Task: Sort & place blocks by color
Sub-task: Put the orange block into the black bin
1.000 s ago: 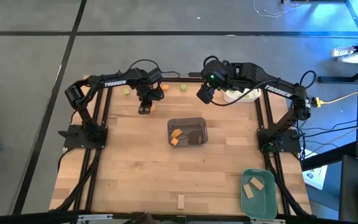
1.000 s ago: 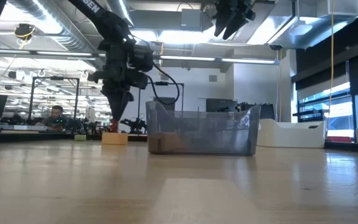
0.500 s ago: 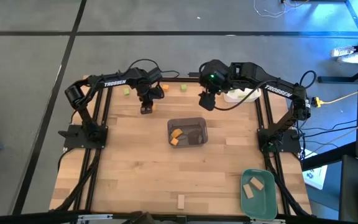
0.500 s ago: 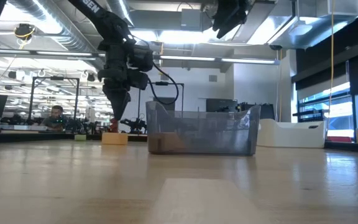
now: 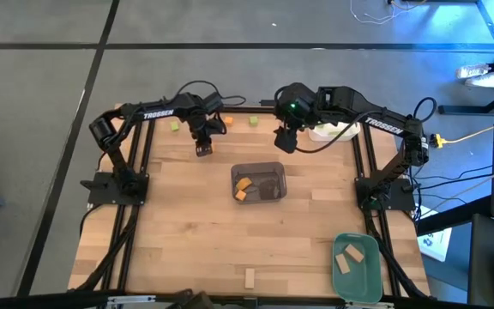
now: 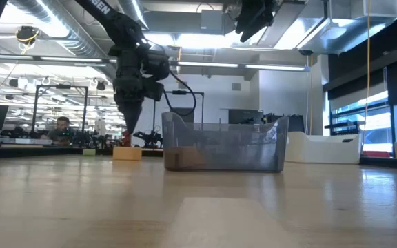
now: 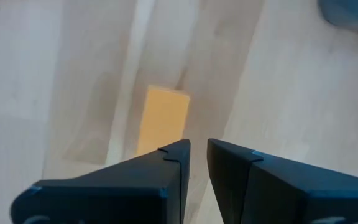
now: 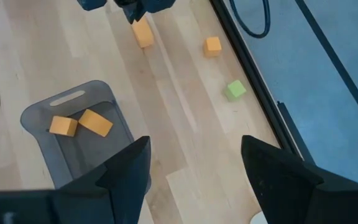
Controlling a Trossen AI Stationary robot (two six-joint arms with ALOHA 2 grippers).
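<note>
An orange bar (image 7: pixel 162 118) lies flat on the wooden table (image 5: pixel 195 232) near its far edge. The left gripper (image 7: pixel 197 152) hangs directly above it, fingers nearly closed and empty. The right gripper (image 8: pixel 194 163) hovers spread wide over the grey tray (image 8: pixel 73 106), which holds two orange blocks (image 8: pixel 79 124).

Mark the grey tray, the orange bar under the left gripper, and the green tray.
Grey tray (image 5: pixel 274 168): high view, far rim.
Orange bar (image 7: pixel 163 118): left wrist view, top face.
Green tray (image 5: pixel 370 273): high view, right wall.

Two orange blocks (image 5: pixel 243 188) sit inside the grey tray (image 5: pixel 277 171), left end effector (image 5: pixel 201 150) hovering beyond its far-left corner.
</note>
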